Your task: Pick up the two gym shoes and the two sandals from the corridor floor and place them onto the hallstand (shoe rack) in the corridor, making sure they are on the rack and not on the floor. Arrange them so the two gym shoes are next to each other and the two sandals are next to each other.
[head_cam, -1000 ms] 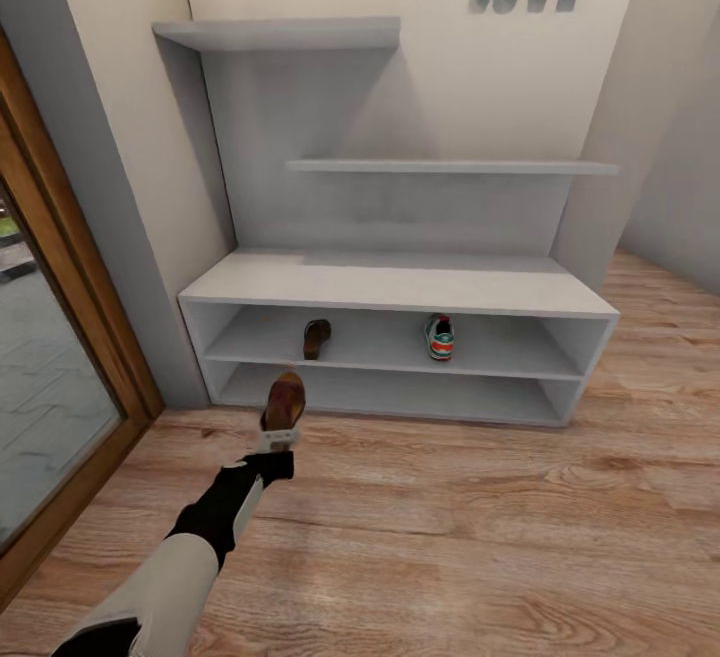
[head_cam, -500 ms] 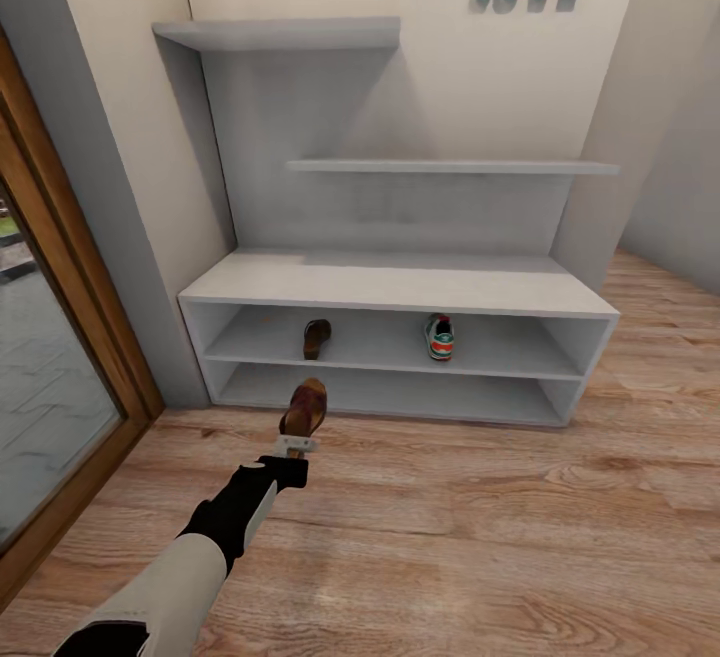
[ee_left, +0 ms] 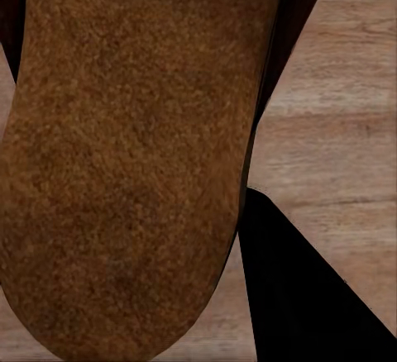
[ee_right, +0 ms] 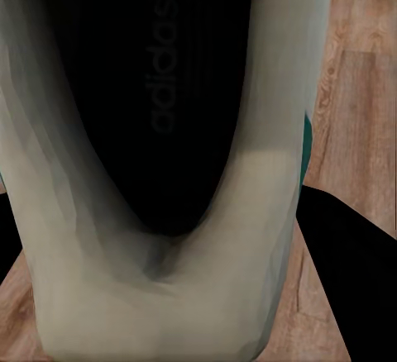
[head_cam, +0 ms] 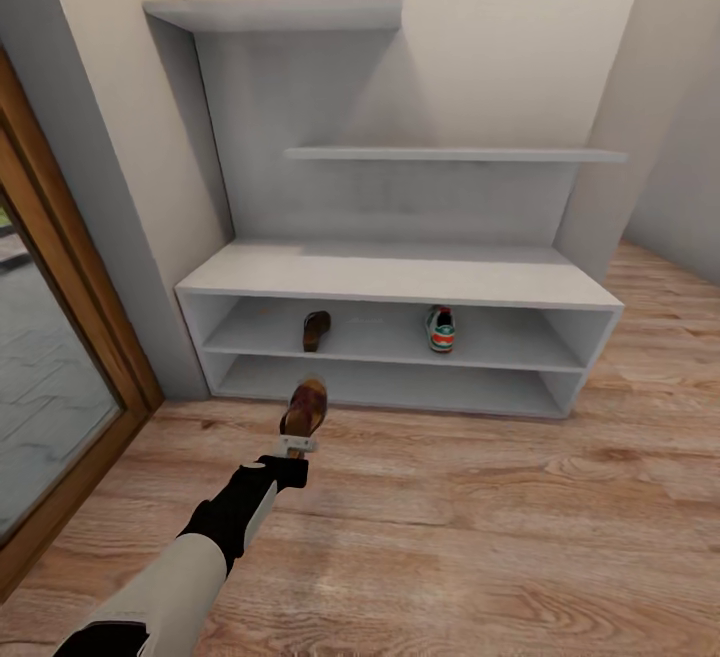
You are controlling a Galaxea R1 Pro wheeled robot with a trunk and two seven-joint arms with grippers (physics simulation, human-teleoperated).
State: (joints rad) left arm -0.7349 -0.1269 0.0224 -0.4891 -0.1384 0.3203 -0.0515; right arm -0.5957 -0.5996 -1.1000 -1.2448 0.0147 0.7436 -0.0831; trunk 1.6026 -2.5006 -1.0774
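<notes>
— Carrying the second sandal [head_cam: 305, 406] toward the hallstand [head_cam: 400, 287], left gripper [head_cam: 297, 445] pinching its heel end, out in front of the lower shelf's left part. Right gripper clamping a gym shoe [ee_right: 165, 164].

— Needing next?

— Lifting onto the upper shelf, beside the shelved sandal [head_cam: 316, 330] near its left end; then shoe beside the shelved sneaker [head_cam: 439, 328].

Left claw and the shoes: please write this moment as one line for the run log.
left claw: shut on sandal | right claw: shut on gym shoe | hallstand upper shelf: second sandal, second gym shoe, apart
</notes>
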